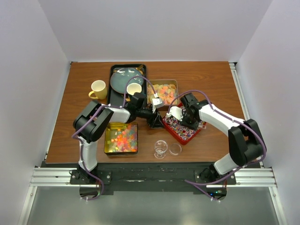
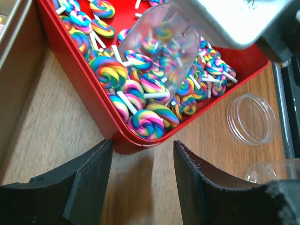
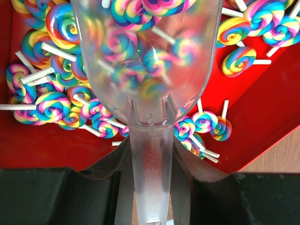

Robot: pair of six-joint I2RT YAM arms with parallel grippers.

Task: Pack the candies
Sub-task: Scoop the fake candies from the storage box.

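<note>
The candies are in three containers: rainbow swirl lollipops (image 2: 147,122) in a red tray (image 2: 96,108), bright cubes in a gold tin (image 1: 122,138), and pastel cubes in a back tin (image 1: 164,91). My right gripper (image 3: 150,154) is shut on the handle of a clear plastic scoop (image 3: 145,56), whose bowl hangs over the lollipops (image 3: 51,103). Blurred lollipops show at the bowl; I cannot tell if they lie inside or beneath it. My left gripper (image 2: 143,154) stands open just off the tray's near corner, low over the wood. Nothing is between its fingers.
A clear jar (image 1: 161,149) and its lid (image 1: 175,149) sit on the table in front of the red tray (image 1: 174,135). A dark tray with a blue plate (image 1: 125,78) and white cup stands at the back. A yellow mug (image 1: 98,89) is at its left.
</note>
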